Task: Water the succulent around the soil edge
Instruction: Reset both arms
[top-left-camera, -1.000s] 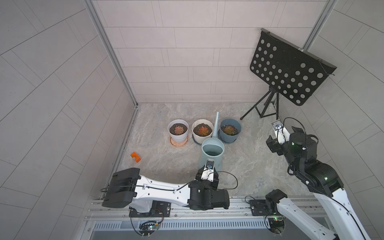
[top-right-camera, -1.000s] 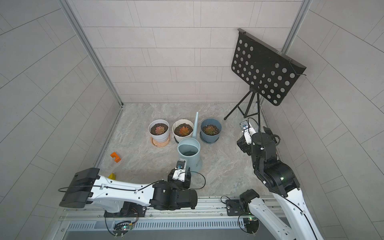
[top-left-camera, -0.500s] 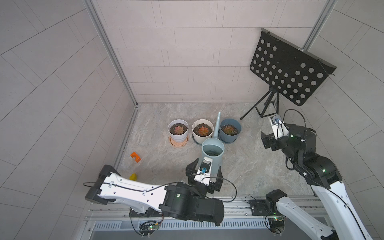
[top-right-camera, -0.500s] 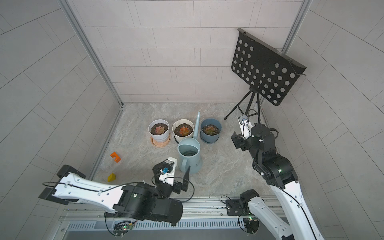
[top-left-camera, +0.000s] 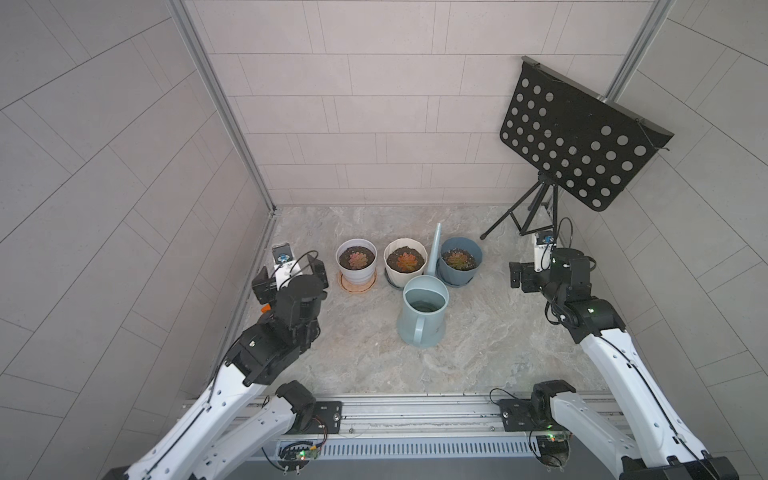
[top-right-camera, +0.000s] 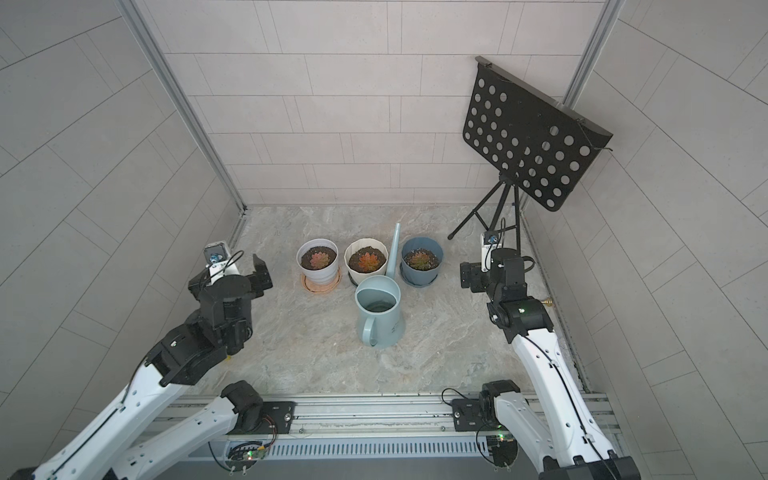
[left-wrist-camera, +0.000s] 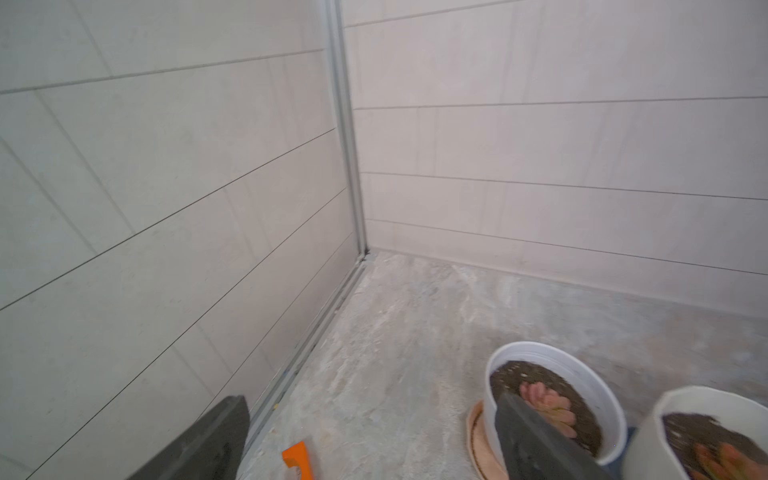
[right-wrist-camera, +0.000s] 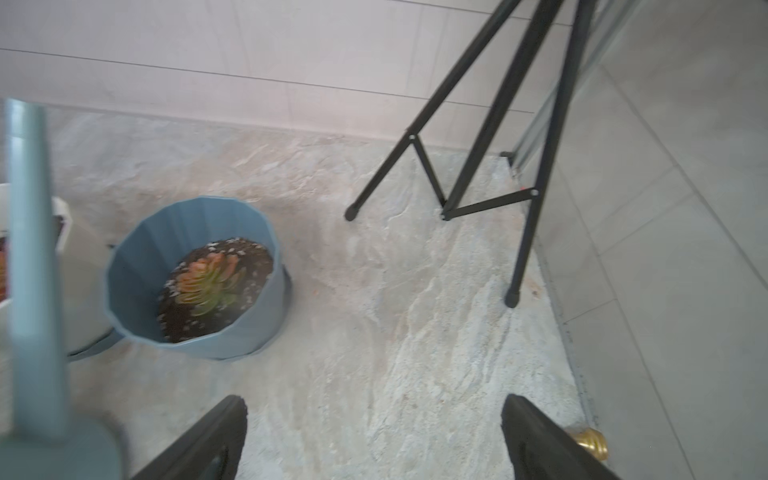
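Though each wide-jawed, left end effector (left-wrist-camera: 372, 401), right end effector (right-wrist-camera: 374, 405) clear of watering can (top-left-camera: 434, 328).

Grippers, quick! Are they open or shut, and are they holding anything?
Left gripper: open, holding nothing.
Right gripper: open, holding nothing.

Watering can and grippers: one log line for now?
can: upright, unheld | left gripper: open, empty, by white pot | right gripper: open, empty
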